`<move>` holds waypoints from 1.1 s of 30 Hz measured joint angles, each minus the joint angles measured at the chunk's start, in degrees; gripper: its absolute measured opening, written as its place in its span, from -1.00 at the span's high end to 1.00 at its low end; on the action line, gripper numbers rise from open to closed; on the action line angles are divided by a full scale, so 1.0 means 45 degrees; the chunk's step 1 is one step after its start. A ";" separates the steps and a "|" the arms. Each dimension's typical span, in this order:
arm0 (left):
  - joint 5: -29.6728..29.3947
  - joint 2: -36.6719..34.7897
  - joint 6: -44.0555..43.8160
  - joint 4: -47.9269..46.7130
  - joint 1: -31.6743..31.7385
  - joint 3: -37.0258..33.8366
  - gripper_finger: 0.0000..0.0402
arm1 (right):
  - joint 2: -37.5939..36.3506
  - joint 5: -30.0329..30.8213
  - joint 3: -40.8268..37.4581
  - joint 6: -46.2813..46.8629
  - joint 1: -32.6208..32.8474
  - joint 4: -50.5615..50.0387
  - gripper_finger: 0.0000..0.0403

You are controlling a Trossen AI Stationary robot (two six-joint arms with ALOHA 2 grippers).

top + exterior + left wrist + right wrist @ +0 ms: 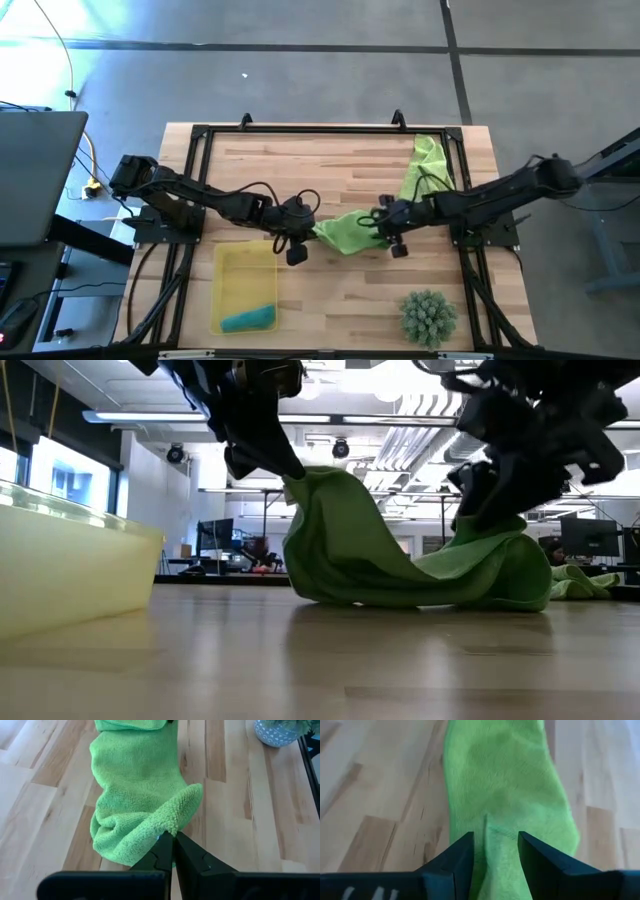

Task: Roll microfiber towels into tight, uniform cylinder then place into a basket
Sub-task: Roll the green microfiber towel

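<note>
A lime green towel (345, 233) lies bunched and wrinkly in the middle of the table (340, 170). The left gripper (172, 836) has its fingers pinched tight on one fuzzy corner, lifting it up. The right gripper (495, 847) is at the other end, fingers apart with cloth between them. A teal towel (248, 319) lies rolled in the yellow basket (226, 266). Another green towel (424, 160) lies near the table's far edge.

1. Bare wood is lying open across the far half of the table (300, 160).
2. The basket (240, 270) is blocking the near left.
3. The spiky plant (428, 315) is occupying the near right corner.
4. A second green towel (422, 165) is crowding the far right.
</note>
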 joint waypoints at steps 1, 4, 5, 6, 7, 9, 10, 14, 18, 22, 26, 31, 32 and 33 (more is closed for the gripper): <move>0.0000 0.0000 0.0000 0.0004 0.0000 0.0000 1.00 | 0.0196 0.0000 0.0000 0.0076 0.0000 0.0016 0.31; 0.0000 0.0000 0.0000 0.0001 0.0000 0.0000 1.00 | 0.0602 -0.0001 -0.0005 0.0494 0.0000 -0.0058 0.42; 0.0000 0.0000 0.0000 0.0001 0.0001 0.0000 1.00 | 0.0659 -0.0005 -0.0005 0.0619 0.0000 -0.0062 0.48; 0.0000 0.0000 -0.0006 0.0001 0.0005 0.0000 1.00 | 0.0694 -0.0004 -0.0005 0.0712 0.0000 -0.0048 0.56; 0.0000 0.0000 -0.0028 0.0001 0.0005 0.0000 1.00 | 0.0694 0.0000 -0.0005 0.0817 0.0000 -0.0061 0.65; 0.0000 0.0000 -0.0087 0.0001 0.0000 0.0000 1.00 | 0.0640 0.0000 -0.0005 0.0918 0.0000 -0.0063 0.84; -0.0003 0.0000 -0.0091 0.0001 0.0000 0.0000 1.00 | 0.0566 0.0000 -0.0010 0.0964 0.0000 -0.0069 0.92; -0.0005 0.0000 -0.0092 0.0001 0.0000 0.0000 1.00 | 0.0046 0.0000 -0.0010 0.1223 -0.0020 -0.0054 0.92; -0.0014 0.0000 -0.0092 0.0001 0.0000 0.0000 1.00 | -0.0943 0.0175 -0.0010 0.1435 -0.0128 -0.0067 0.96; -0.0519 -0.0184 -0.0097 0.0028 0.0019 0.0007 1.00 | -0.2254 0.1111 -0.0010 0.1440 -0.0292 -0.0156 0.98; -0.1399 -0.0745 -0.0032 0.0022 0.0019 0.0015 1.00 | -0.3614 0.2664 -0.0005 0.1441 -0.0568 -0.0290 0.99; -0.3391 -0.1850 0.1174 -0.0012 0.0015 0.0015 1.00 | -0.5174 0.5794 -0.0005 0.1321 -0.1009 -0.0113 0.99; -0.3968 -0.2073 0.1580 -0.0027 0.0015 0.0019 1.00 | -0.5434 0.6406 -0.0005 0.1093 -0.1100 0.0065 0.99; -0.4622 -0.2340 0.2011 -0.0148 0.0015 0.0016 1.00 | -0.5692 0.6906 -0.0005 0.0796 -0.1207 0.0292 1.00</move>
